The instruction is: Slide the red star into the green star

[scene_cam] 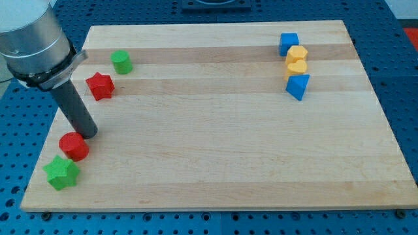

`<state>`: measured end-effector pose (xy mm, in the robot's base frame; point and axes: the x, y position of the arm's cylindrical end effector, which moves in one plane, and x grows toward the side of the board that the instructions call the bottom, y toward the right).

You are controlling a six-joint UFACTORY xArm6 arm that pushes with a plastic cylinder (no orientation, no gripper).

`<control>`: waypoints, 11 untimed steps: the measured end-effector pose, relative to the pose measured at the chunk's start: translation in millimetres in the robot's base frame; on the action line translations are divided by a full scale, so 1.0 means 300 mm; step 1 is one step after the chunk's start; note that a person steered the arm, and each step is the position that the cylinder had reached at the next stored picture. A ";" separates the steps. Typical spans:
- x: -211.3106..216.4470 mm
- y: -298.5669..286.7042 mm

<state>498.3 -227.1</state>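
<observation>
The red star [100, 85] lies near the view's upper left of the wooden board [215, 130]. The green star [62, 173] lies at the board's lower left corner. A red round block [74, 146] sits between them, just above and right of the green star, touching or nearly touching it. My tip [89, 133] rests on the board just above and right of the red round block, close against it, and well below the red star.
A green round block [121, 62] lies up and right of the red star. At the upper right stand a blue cube [289, 44], an orange block [297, 53], an orange heart-like block [296, 67] and a blue triangular block [298, 85], in a column.
</observation>
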 end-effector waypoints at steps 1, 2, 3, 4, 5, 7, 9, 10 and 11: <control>0.029 0.000; 0.031 0.000; 0.035 0.000; -0.045 0.091; -0.154 -0.024; -0.323 -0.259; -0.444 -0.027; -0.379 0.047; -0.247 0.096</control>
<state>424.1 -198.3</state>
